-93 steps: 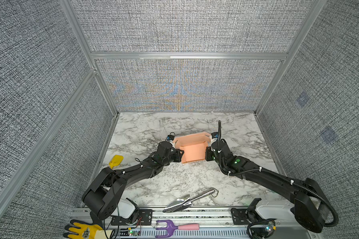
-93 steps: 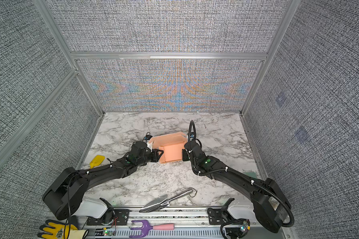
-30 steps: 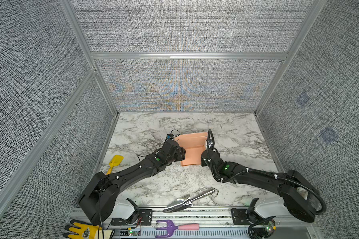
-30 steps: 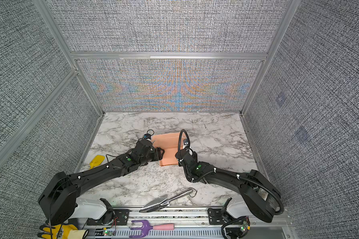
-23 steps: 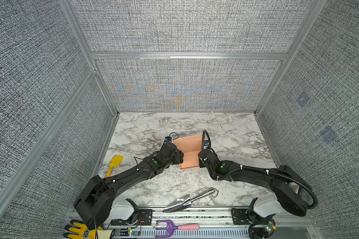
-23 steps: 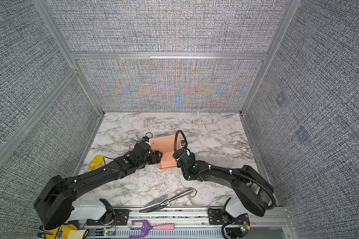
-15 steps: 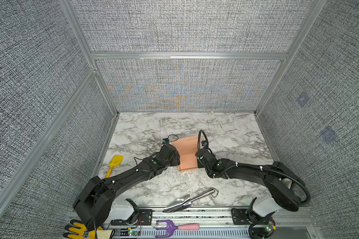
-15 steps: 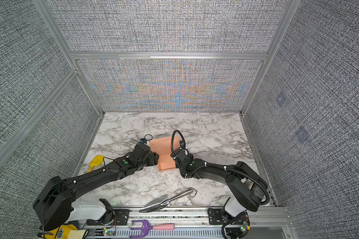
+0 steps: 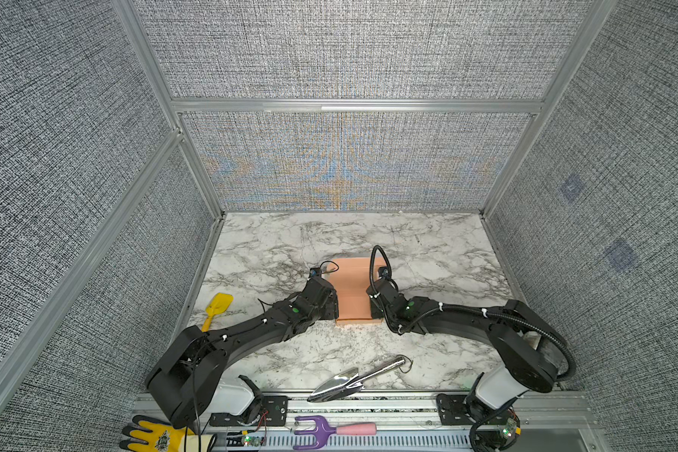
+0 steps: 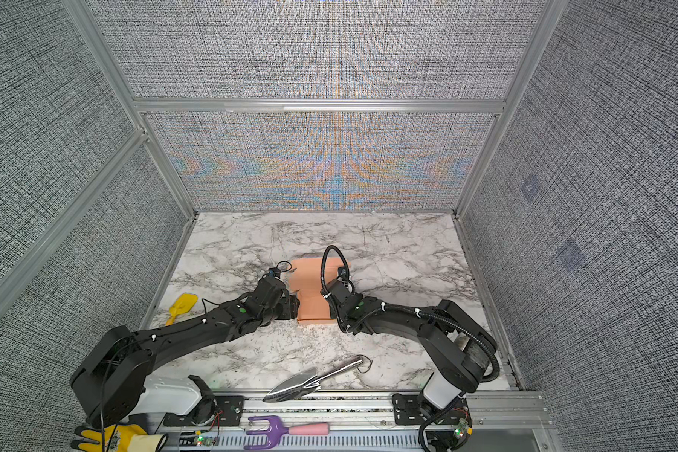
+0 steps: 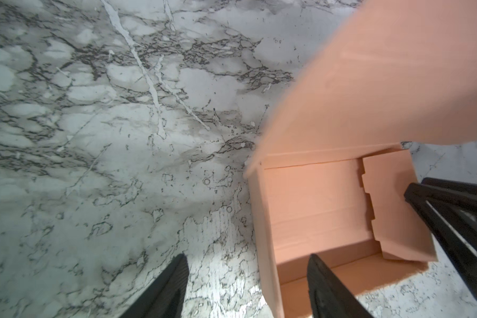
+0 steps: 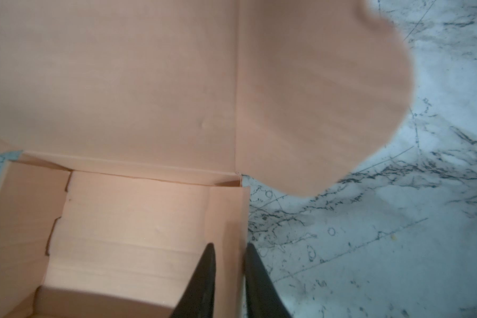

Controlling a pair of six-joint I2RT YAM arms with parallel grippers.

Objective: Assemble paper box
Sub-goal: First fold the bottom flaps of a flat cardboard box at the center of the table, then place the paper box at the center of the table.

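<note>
- Centrally: box, salmon-pink cardboard, open-topped, standing on the table between the two arms in both top views. Walls upright, floor bare.
- Lid: joined along the box's far wall and folded open, with a rounded flap at one end (it overhangs the marble).
- Side walls: a panel with a notched edge lines the inner face of each, as both wrist views show.
- Left gripper: at the box's left wall, jaws spread wide. One finger is inside the box and the other is outside over the table. The wall runs between them with space on either side, so nothing is grasped.
- Right gripper: at the box's right wall, jaws a little apart, one finger inside and one outside. They do not pinch the wall.
- Table: white-grey marble pattern, fenced by grey fabric panels.
- Scoop: yellow, on the table near its left edge, well apart from the box.
- Trowel: bare metal, lying near the front rail.
- Fork: purple with a pink handle, on the rail in front of the table.
- Glove: yellow and black, by the left arm's base.
</note>
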